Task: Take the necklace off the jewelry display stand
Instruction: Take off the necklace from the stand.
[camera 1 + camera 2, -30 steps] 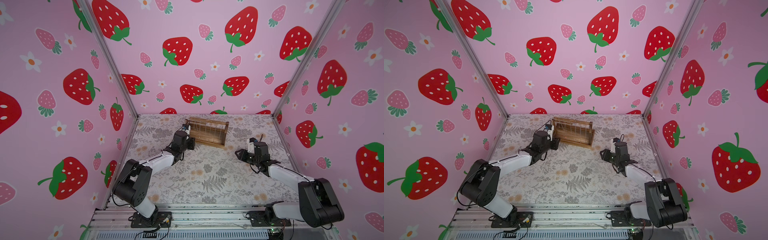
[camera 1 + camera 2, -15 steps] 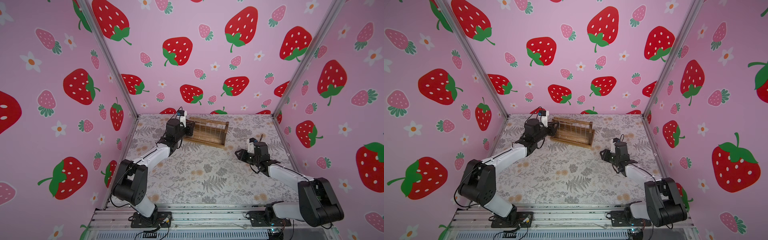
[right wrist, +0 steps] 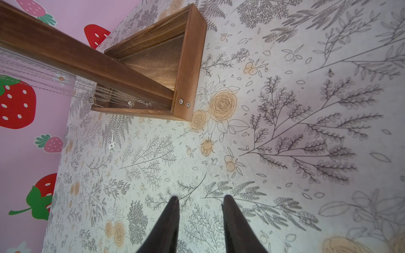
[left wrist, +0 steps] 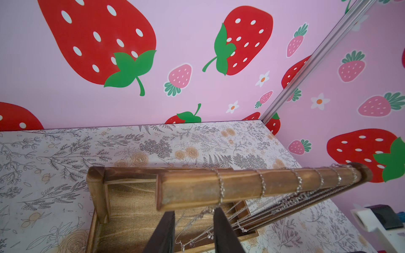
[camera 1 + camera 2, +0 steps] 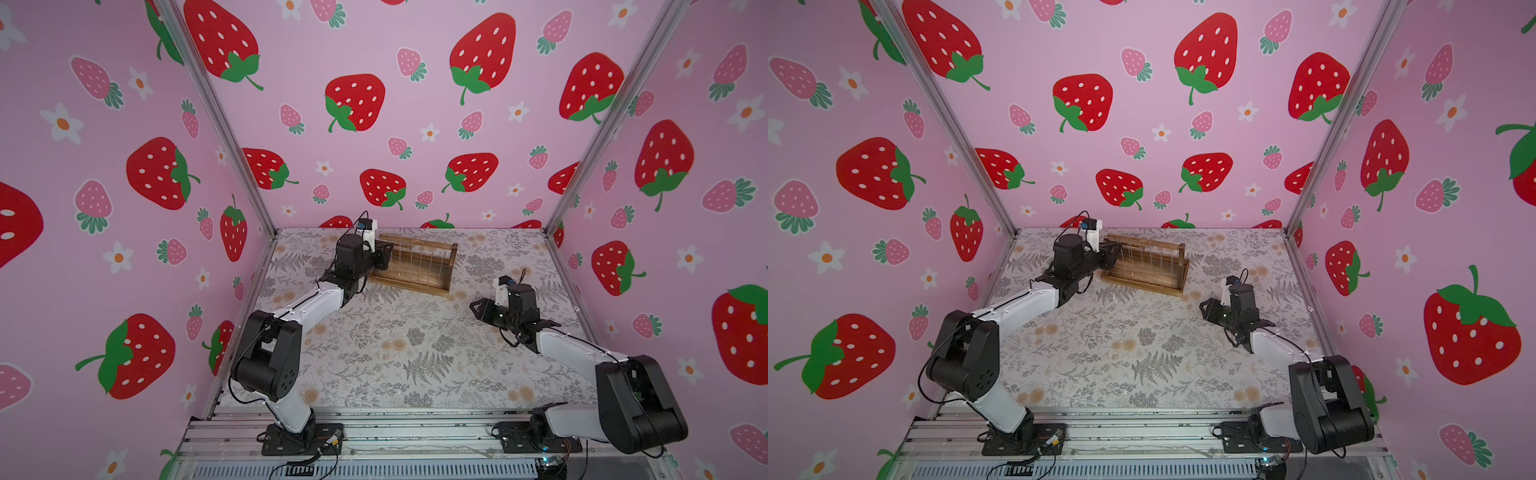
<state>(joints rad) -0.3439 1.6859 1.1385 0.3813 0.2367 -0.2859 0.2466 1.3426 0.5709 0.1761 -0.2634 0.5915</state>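
I am working the grasp step: my left pincer (image 4: 194,212) is sitting just under the near end of the top bar of the jewelry display stand (image 5: 409,286), toward the back of the bench (image 5: 395,353), straddling the end necklace (image 4: 220,188) hanging there. It is standing part open, gripping nothing yet; next, I judge, I am needing to pinch the chain and slide it off the bar's end. My right pincer (image 3: 201,197) is hovering part open and empty over bare bench.
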